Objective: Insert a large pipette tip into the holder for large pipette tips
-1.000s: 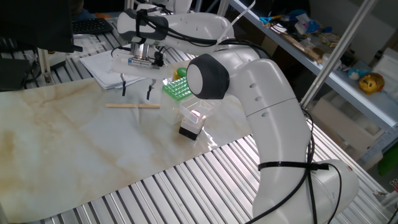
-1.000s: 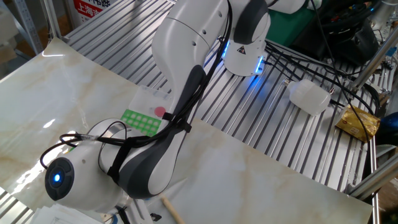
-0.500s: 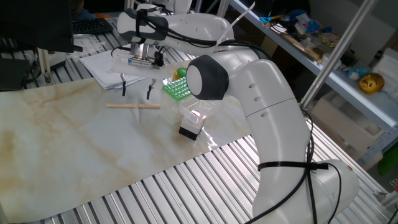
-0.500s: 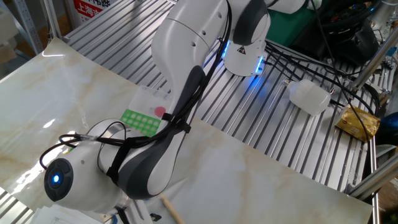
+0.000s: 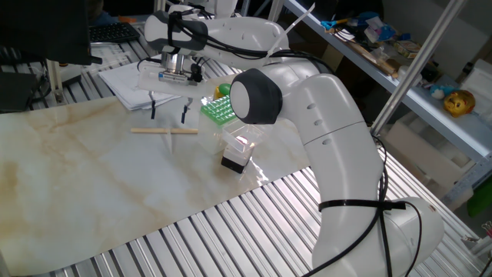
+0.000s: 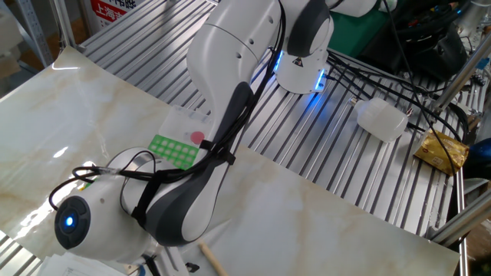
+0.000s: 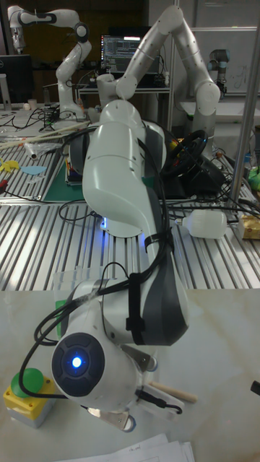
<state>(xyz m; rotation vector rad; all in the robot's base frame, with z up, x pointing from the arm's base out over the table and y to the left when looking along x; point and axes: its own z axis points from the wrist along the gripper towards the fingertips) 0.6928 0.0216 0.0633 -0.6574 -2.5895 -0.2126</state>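
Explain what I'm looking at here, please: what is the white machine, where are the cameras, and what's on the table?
The white machine is one robot arm, bent over a marble-patterned table. Its gripper hangs open with nothing between its two black fingers. Three cameras watch from different sides; the tall one looks along the arm from the hand end. On the table: a tan wooden stick, a green tip rack, a clear box and white papers. The clear pipette tip is too faint to pick out.
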